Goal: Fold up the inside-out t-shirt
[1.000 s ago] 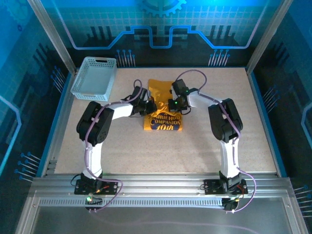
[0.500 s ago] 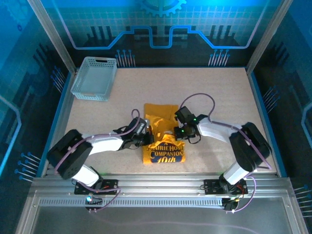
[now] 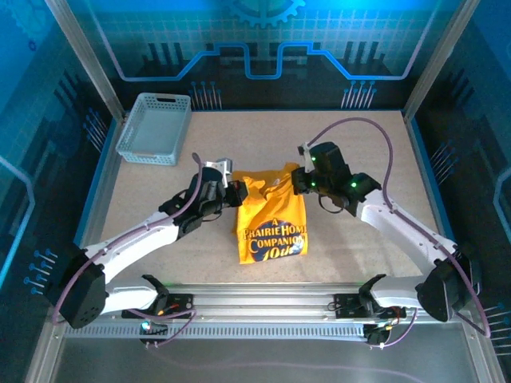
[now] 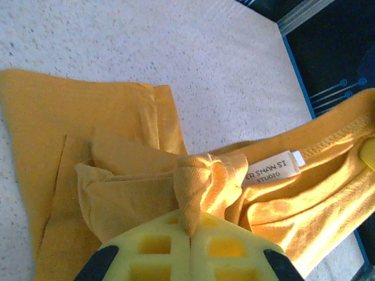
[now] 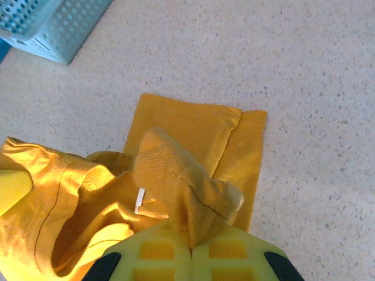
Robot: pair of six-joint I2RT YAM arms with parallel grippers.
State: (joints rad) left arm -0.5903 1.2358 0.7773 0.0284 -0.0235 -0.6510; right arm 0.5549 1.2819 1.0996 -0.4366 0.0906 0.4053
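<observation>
now both the left claw (image 4: 190, 229) and right claw (image 5: 190, 243) clamp one t-shirt (image 3: 272, 217); one basket (image 3: 154, 128) apart.

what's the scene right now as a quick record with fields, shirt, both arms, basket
t-shirt: mustard yellow, printed side facing up, top pinched at two spots, part lying on the table
left arm: jaws shut on a bunch of t-shirt fabric near the collar
right arm: jaws shut on a bunch of t-shirt fabric
neck label: showing in the left wrist view
basket: far left corner, apart from the t-shirt
</observation>
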